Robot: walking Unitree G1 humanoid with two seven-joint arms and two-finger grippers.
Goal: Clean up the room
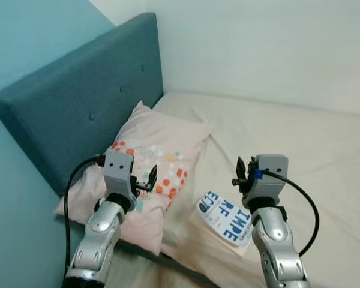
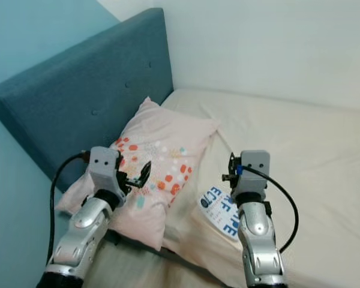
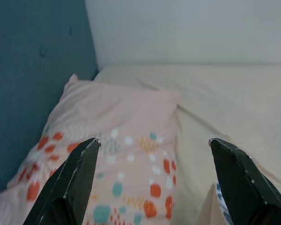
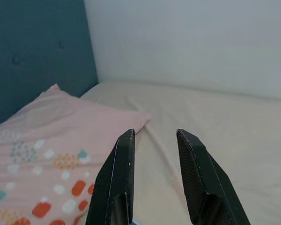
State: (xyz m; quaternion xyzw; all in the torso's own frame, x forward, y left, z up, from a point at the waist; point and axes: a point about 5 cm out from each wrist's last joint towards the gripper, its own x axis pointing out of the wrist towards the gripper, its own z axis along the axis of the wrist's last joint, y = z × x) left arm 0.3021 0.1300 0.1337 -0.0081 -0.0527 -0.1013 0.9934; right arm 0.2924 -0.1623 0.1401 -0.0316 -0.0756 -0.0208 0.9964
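Left pincer (image 1: pixel 145 180): raised over the near end of the pillow (image 1: pixel 162 153), its two black fingers spread wide with nothing between them; in the left wrist view the fingertips (image 3: pixel 86 152) frame the pillow's patterned face. Right pincer (image 1: pixel 242 173): raised beside the pillow on the side away from the headboard (image 1: pixel 78 102), its fingers parted by a narrow gap and holding nothing; it hangs above the printed item (image 1: pixel 225 219).

Pillow: pale pink with orange, teal and white spots, lying on the bed (image 1: pixel 300 144) with one long side against the teal headboard and its far corner pointing toward the white wall. Printed item: a flat white sheet or thin booklet with bold blue lettering, lying on the cream sheet just beside the pillow's near corner; its near part is hidden by the right arm, so its exact kind cannot be told.

Handling, as a judgement: the pillow should be light, soft and yielding, best pinched at a corner or along a seam, where the fabric bunches. The printed item looks thin, light and easily creased; taking it by a free edge lifted off the soft sheet seems the safer hold.
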